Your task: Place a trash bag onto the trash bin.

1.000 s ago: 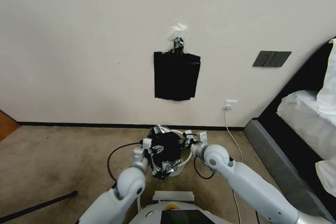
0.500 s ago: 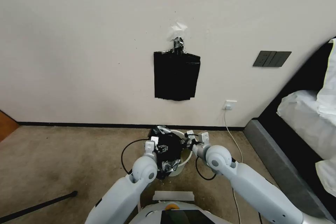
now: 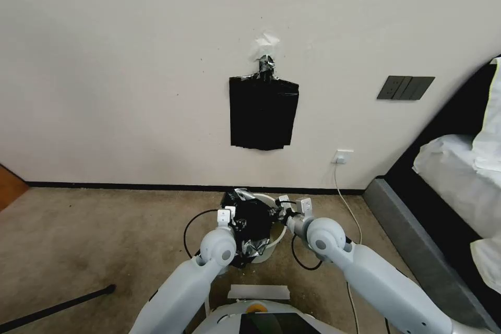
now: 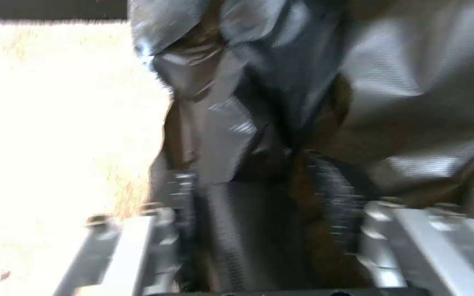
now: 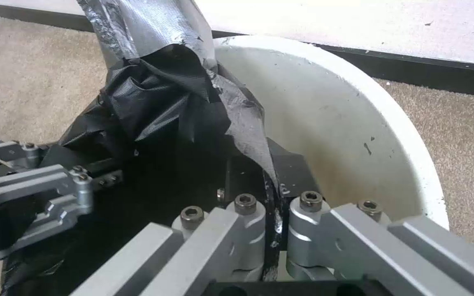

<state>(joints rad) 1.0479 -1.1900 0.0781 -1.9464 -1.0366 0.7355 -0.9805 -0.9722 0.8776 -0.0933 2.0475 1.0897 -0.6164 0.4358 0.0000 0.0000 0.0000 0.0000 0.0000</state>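
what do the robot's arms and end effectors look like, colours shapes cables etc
Both arms are smooth pale grey-white shells with rounded ball-like joints, each capped by a dark circular disc. A thin black cable loops from each wrist. The left end effector and right end effector are bare silver-grey machined metal with flat angular bars, hex-socket bolts and black bases. The left fingers carry dark ribbed pads.

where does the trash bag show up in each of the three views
Head view: the trash bag hangs crumpled between both grippers, over the trash bin.
Left wrist view: trash bag close up, beyond the left gripper.
Right wrist view: trash bag pinched by the right gripper.
Shared landmark: the black skirting board.
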